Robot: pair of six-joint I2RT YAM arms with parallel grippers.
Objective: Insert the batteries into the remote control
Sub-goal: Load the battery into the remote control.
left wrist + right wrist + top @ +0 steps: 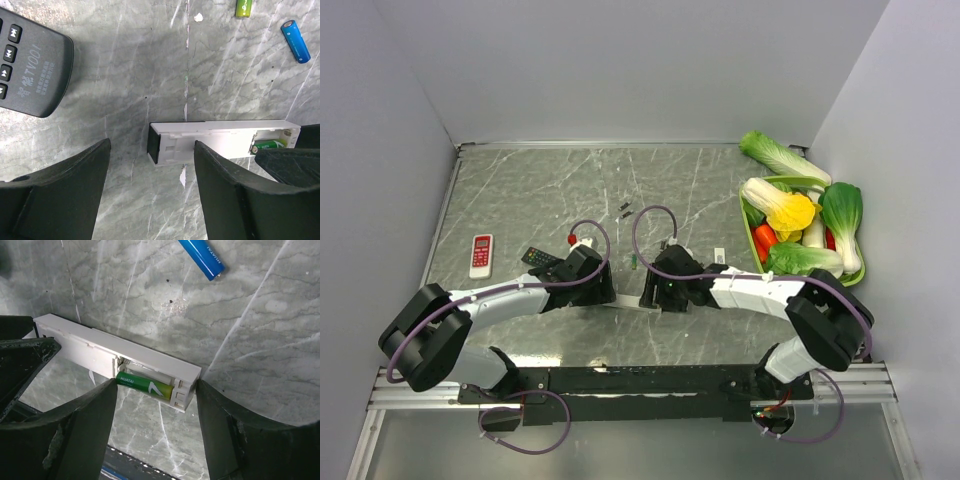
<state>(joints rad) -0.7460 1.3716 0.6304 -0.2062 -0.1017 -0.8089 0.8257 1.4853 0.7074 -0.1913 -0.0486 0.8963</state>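
Right wrist, green battery (pixel 145 384) inside compartment of white remote (pixel 85 347)

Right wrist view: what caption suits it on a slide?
Open tool straddles a white remote with one green battery seated; a blue battery lies loose on the marble table.

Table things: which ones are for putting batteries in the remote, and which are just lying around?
For the job: white remote, back open; fitted green battery; loose blue battery; loose green battery.
Just lying about: black remote; red-and-white remote; basket of vegetables.
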